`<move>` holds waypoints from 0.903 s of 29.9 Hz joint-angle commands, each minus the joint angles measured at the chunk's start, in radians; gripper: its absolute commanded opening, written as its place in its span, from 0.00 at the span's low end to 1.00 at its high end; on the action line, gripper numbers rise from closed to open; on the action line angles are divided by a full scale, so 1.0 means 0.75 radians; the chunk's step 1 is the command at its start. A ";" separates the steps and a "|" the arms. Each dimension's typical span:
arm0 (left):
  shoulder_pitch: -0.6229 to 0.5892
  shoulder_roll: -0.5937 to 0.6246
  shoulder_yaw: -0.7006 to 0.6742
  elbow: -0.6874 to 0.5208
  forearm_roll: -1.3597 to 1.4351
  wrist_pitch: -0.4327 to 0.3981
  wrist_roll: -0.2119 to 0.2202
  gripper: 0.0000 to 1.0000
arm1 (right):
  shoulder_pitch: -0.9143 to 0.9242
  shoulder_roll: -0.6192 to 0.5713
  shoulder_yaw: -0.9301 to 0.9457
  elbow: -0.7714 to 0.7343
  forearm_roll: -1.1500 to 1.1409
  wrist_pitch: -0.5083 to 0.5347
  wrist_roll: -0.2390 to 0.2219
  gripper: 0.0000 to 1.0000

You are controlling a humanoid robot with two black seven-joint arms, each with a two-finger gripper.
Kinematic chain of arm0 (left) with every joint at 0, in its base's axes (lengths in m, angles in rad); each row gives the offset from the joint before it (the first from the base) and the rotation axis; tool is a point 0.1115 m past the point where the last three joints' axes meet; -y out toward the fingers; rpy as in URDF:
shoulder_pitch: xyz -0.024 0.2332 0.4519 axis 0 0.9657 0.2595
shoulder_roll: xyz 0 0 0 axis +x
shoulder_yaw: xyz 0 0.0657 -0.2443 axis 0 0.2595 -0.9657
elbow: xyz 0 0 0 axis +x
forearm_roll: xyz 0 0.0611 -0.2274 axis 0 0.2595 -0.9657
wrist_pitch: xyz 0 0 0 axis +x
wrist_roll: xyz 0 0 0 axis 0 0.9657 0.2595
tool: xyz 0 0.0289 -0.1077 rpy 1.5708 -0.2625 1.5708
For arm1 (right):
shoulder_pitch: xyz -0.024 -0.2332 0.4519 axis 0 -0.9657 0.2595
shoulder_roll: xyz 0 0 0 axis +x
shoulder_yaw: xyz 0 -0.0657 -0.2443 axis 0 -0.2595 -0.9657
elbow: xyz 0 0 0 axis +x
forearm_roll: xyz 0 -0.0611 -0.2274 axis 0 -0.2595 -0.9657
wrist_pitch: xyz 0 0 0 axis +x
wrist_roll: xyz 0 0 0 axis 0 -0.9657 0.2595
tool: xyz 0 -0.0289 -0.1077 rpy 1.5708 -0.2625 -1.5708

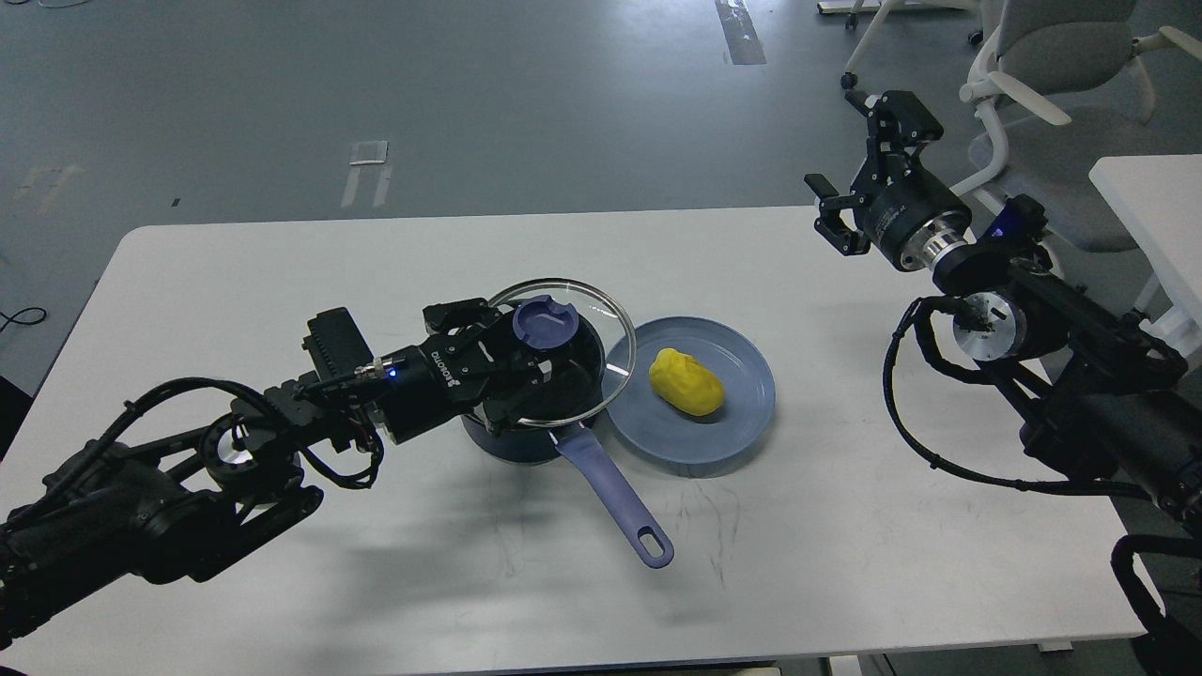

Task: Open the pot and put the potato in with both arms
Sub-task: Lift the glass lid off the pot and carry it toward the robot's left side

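While clamped on the lavender knob of the glass lid point(563, 352), left pincer point(502, 352) holding it tilted over dark navy pot point(526, 437). Yellow lumpy potato point(686, 382) on blue plate point(742, 413), at pot's three o'clock. Right pincer point(859, 178) spread, holding nothing, above counter point(282, 282).
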 commanded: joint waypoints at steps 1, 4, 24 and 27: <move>-0.032 0.013 0.000 -0.028 -0.026 -0.002 0.000 0.38 | -0.004 0.002 0.000 0.000 0.000 0.000 -0.001 1.00; -0.046 0.039 0.000 -0.069 -0.073 -0.006 0.000 0.38 | -0.004 0.006 0.000 0.000 0.000 0.000 0.002 1.00; -0.038 0.501 0.014 -0.100 -0.300 0.013 0.000 0.39 | 0.007 0.002 -0.002 0.002 0.000 0.000 -0.001 1.00; 0.011 0.551 0.012 -0.067 -0.378 0.013 0.000 0.39 | 0.005 0.004 -0.008 0.002 0.000 0.000 -0.001 1.00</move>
